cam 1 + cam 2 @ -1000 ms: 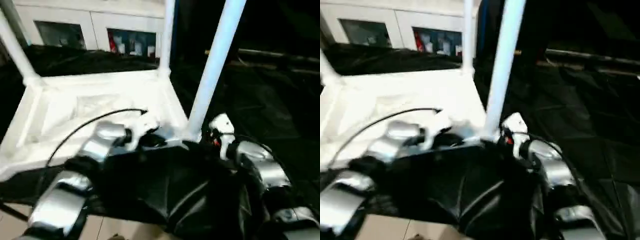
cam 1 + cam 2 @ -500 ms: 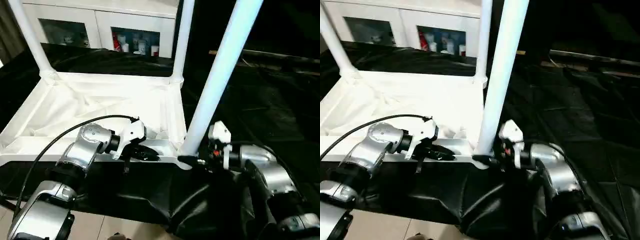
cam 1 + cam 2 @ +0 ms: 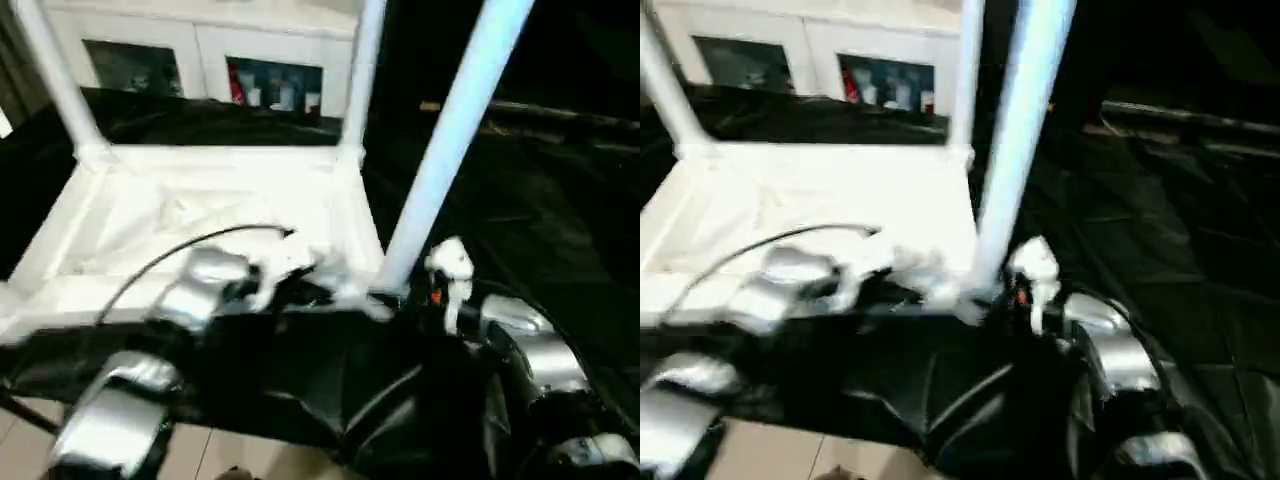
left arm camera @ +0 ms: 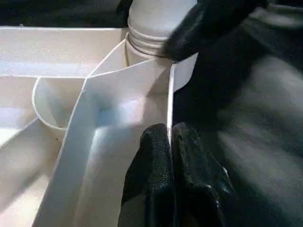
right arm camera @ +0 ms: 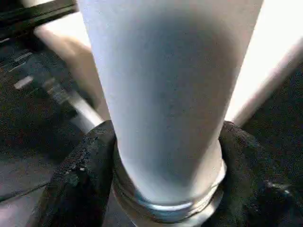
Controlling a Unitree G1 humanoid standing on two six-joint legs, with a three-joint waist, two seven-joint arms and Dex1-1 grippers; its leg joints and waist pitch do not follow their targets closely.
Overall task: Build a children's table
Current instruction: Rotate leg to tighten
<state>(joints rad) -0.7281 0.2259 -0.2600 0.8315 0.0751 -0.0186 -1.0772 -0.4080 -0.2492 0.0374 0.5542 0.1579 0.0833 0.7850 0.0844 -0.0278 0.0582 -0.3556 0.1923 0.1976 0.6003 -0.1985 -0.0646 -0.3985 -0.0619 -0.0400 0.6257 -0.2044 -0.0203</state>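
Your right end effector has its two black fingers closed around the base of the near leg, one on each side of the tube, just above the threaded collar where it enters the corner socket. Your left end effector is pinched narrow on the thin rim wall of the tabletop, beside that same corner; the other arm's dark fingertip shows just beyond it at the collar.

The tabletop lies underside-up on the black-draped counter, directly ahead of both end effectors. Two more legs, the far right leg and the far left leg, stand up from the far corners beyond your grip.

Expect the whole piece to be light, hollow plastic: stiff enough along the ribs, but the rim wall you are pinching is thin and may flex or slip out if you pull sideways. The leg is smooth, tapered and likely slippery, so a grip higher up would tend to slide. Stay low at the collar, where the tube is widest. The tall legs give leverage, so a push near the top could tip or skid the tabletop on the cloth.
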